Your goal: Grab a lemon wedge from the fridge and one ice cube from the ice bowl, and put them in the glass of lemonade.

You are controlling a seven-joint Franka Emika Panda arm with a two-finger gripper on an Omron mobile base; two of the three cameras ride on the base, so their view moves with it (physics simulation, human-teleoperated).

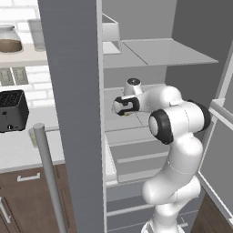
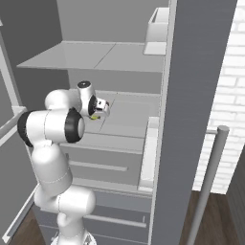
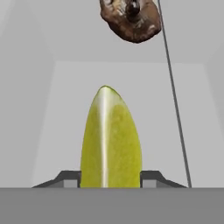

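item 1, gripper: reached into the open fridge, low over the middle shelf. in the hand view the two dark fingertips sit against either flank of the lemon wedge; jaws partly closed, flush with the wedge, no gap visible. whether the grip is firm yet cannot be told.

item 2, lemon wedge: yellow-green, standing on edge between the tips, pale ridge facing the camera; a yellow speck at the gripper in both base views. it rests on the shelf floor, near its front.

item 3, brown lumpy object: farther back on the same shelf, well apart from the wedge; what it is cannot be told.

handling note: finish closing gently, as the wedge is small and probably slippery. keep the tips centred on its thick middle, not the tapered end. lift straight up before drawing back, staying clear of the shelf above and the door.
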